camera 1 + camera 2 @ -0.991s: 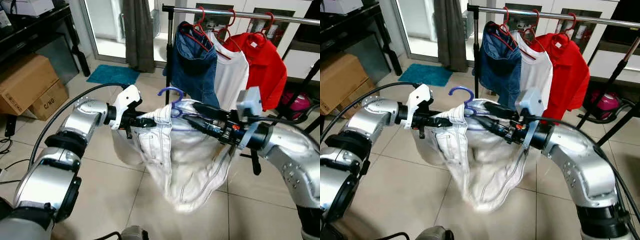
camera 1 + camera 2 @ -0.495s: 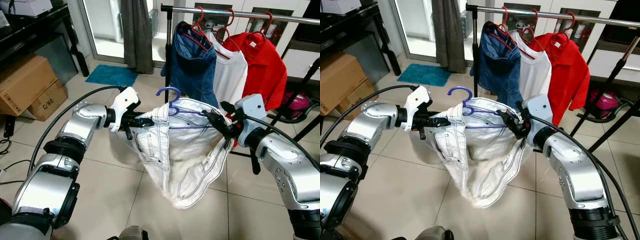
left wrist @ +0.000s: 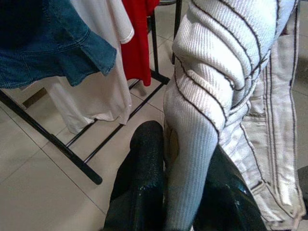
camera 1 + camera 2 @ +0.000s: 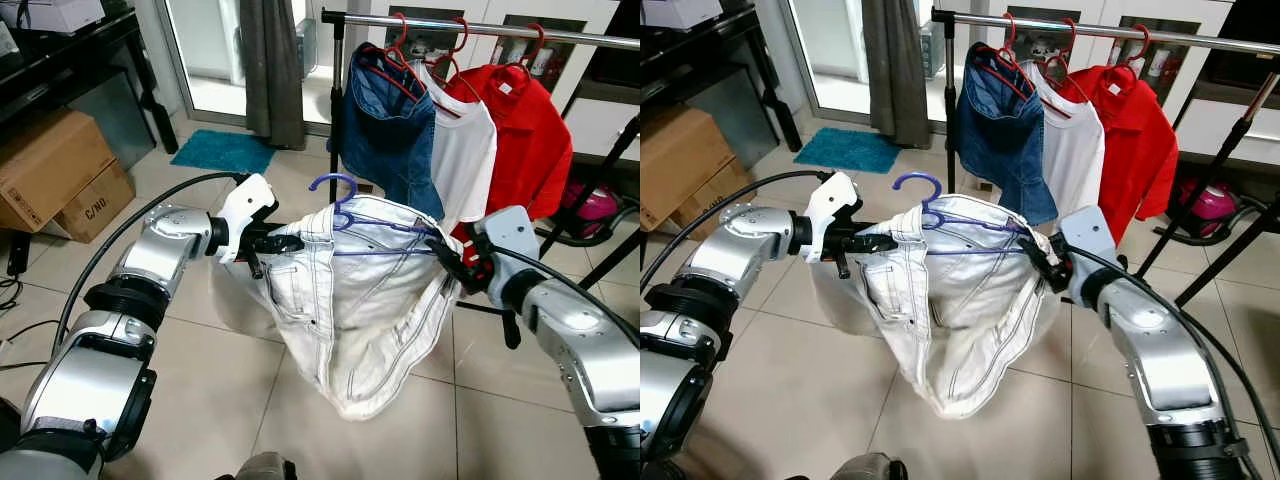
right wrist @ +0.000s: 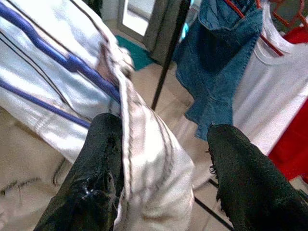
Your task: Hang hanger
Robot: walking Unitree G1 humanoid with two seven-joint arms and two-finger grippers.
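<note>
**White jeans stretched on a purple hanger between both end effectors, short of the rail**

The left end effector (image 4: 283, 243) was clenched on the waistband of the white jeans (image 4: 355, 320); the left wrist view showed its two black fingers (image 3: 139, 192) pressed against either side of a bunched fold of the ribbed white cloth. The right end effector (image 4: 1038, 258) was open around the opposite edge of the same waistband, and in the right wrist view one finger (image 5: 89, 178) lay against the cloth while the other stood apart from it. Between them the jeans hung open like a sack above the tiled floor (image 4: 200, 370).

The purple hanger (image 4: 350, 215) sat across the top of the jeans, its hook upright near the left end effector, its bars running along the waistband toward the right one. It was well below and in front of the clothes rail (image 4: 480, 28) and touched nothing on it.

On the rail hung three red hangers carrying a blue denim garment (image 4: 390, 130), a white T-shirt (image 4: 462, 160) and a red shirt (image 4: 530, 130). Cardboard boxes (image 4: 55, 170) stood at the robot's left, with a teal mat (image 4: 225, 150) by the glass door and a grey curtain (image 4: 272, 65) beside it.
</note>
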